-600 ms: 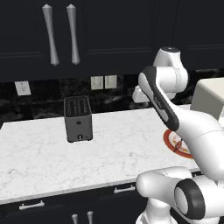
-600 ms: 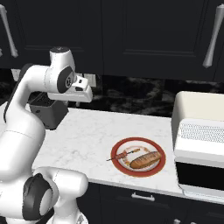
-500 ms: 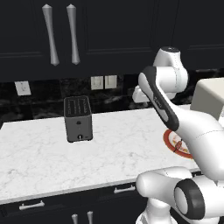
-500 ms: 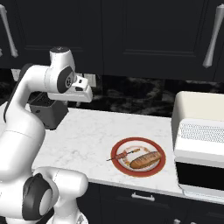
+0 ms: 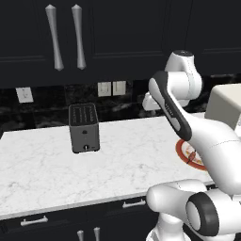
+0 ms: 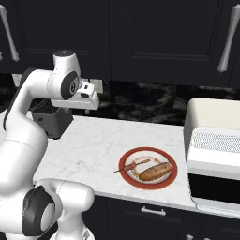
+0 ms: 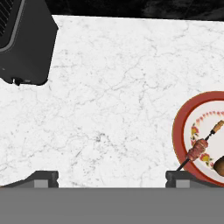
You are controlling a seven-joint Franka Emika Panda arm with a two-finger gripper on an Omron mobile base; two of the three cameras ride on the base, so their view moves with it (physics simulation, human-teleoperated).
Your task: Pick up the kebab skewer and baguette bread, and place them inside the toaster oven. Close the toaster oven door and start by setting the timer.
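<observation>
the thin dark kebab skewer (image 6: 133, 166) and stubby brown baguette bread (image 6: 155, 172) lie on the red-rimmed plate (image 6: 169, 179) near the worktop's front edge, beside the cream toaster oven (image 6: 213, 154); nothing moved yet, gripper (image 7: 111, 178) spread apart, empty.

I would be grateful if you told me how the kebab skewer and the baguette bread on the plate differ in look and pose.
The kebab skewer is a thin dark stick with a few small reddish chunks; the baguette bread is a thick, stubby brown loaf. The skewer's end pokes out past the plate rim, while the baguette lies wholly inside it. The skewer lies nearer the arm's side, the baguette nearer the toaster oven. Both lie flat, roughly parallel, on the same red-rimmed plate.
</observation>
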